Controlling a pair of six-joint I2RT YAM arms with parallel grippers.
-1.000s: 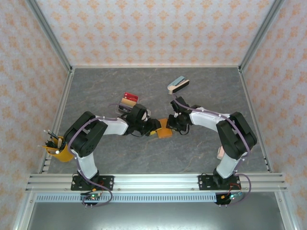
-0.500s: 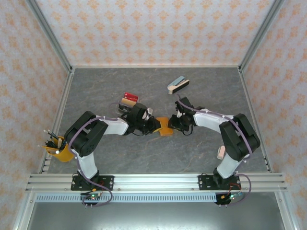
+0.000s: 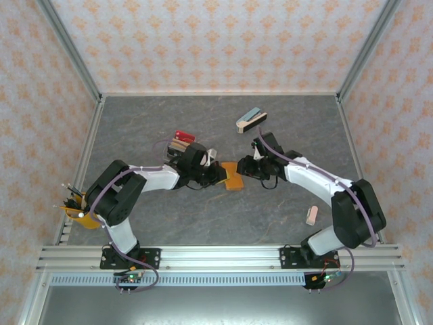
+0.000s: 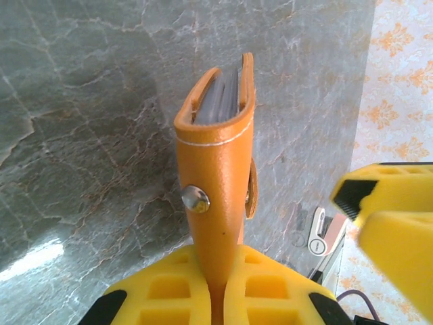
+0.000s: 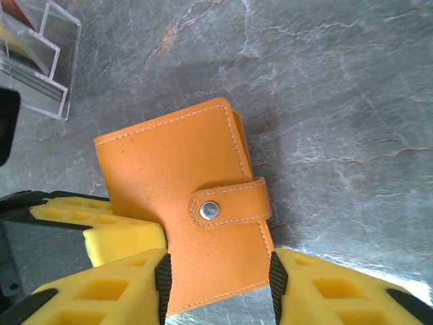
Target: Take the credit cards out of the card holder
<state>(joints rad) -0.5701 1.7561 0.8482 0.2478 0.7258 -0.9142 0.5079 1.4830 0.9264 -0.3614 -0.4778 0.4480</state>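
The card holder (image 3: 234,177), an orange leather wallet with its snap strap fastened, is at mid-table between both arms. My left gripper (image 3: 218,174) is shut on it; in the left wrist view the card holder (image 4: 216,176) stands edge-on between the yellow fingers (image 4: 162,291), and grey-blue lining shows at its far end. My right gripper (image 5: 216,288) is open and straddles the near end of the card holder (image 5: 179,196). Its black pads (image 5: 163,277) sit at the two side edges, below the snap.
A clear stand with red and tan cards (image 3: 181,141) stands just behind the left gripper. A grey-blue and black wedge (image 3: 251,120) lies further back. A yellow cup of pens (image 3: 80,209) is at the left edge, and a small pink piece (image 3: 312,215) at the right front.
The right arm has swung its elbow out to the right and its gripper has risen. The card holder has shifted slightly away and to the right in the left gripper.
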